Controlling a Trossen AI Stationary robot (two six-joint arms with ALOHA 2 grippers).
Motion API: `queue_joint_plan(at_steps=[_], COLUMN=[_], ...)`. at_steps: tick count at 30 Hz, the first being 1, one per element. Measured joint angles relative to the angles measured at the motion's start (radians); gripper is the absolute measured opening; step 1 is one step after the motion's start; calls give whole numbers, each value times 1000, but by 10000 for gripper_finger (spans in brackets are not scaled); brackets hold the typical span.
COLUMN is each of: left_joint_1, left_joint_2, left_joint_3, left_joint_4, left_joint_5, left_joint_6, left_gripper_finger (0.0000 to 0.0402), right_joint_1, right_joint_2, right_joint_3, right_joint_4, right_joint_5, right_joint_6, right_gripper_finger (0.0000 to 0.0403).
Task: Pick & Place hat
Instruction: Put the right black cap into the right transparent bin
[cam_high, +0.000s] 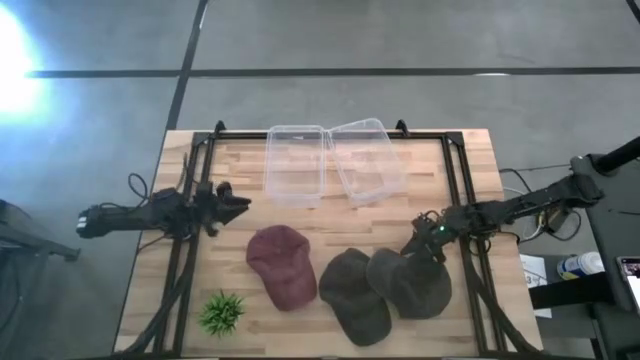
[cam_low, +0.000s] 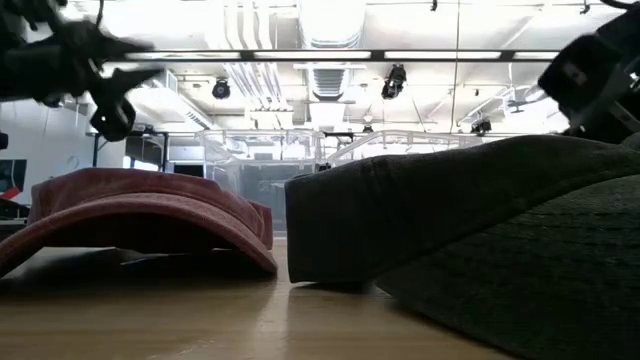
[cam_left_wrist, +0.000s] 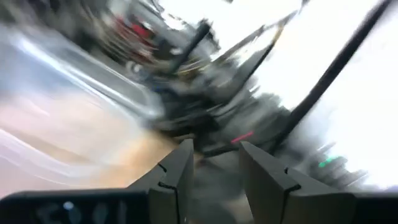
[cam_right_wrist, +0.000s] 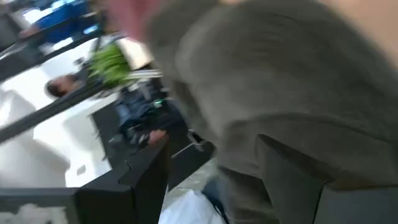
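Observation:
Three caps lie on the wooden table. A dark red cap (cam_high: 282, 265) (cam_low: 140, 215) sits left of centre. A dark grey cap (cam_high: 355, 297) lies beside a second grey cap (cam_high: 412, 285) (cam_low: 450, 210). My right gripper (cam_high: 415, 245) (cam_right_wrist: 211, 143) is open at the far edge of the second grey cap (cam_right_wrist: 267, 74), which fills much of its wrist view. My left gripper (cam_high: 238, 205) (cam_left_wrist: 216, 148) is open and hangs in the air (cam_low: 120, 80) beyond the red cap, near the table's left side. My right gripper stands open over the far edge (cam_right_wrist: 249, 155) of the right-hand grey cap, coming down at a slant from the table's right. One finger (cam_right_wrist: 292, 180) shows in front of the cloth. I cannot tell whether it touches. The cap rests on the table.
Two clear plastic bins (cam_high: 295, 162) (cam_high: 365, 157) stand side by side at the table's far edge. A small green plant (cam_high: 222, 312) sits near the front left corner. Black frame rails (cam_high: 190, 240) (cam_high: 470, 260) run along both sides of the table.

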Motion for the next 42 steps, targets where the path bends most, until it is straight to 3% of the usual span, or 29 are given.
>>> queue_joint_plan(at_steps=[3,5,11,13,16,18,23,27,31,37,42], left_joint_1=[0,0,1,1,0,-2,-15,-56,-79,-77,-76], left_joint_2=[0,0,16,28,78,139,391,671,937,1287,1530], left_joint_3=[15,23,22,27,66,113,296,476,622,838,1013], left_joint_4=[32,54,57,57,61,61,47,-97,-129,-113,-149], left_joint_5=[-34,-91,-385,-384,-276,-212,-59,57,46,77,85], left_joint_6=[-424,-557,-623,-624,-547,-484,-335,-234,-130,-149,-193], left_gripper_finger=[121,121,121,121,121,121,121,121,121,121,121], right_joint_1=[38,54,58,62,78,89,114,135,143,143,143], right_joint_2=[75,126,255,300,371,410,507,592,647,685,732], right_joint_3=[46,101,329,415,507,521,466,439,438,433,391], right_joint_4=[0,-24,-233,-373,-575,-605,-461,-361,-336,-324,-297], right_joint_5=[0,0,-25,-58,-83,-88,-82,-72,-18,70,78], right_joint_6=[86,118,93,64,13,-4,10,6,-32,-121,-192], right_gripper_finger=[228,228,228,228,228,228,228,228,228,228,228])
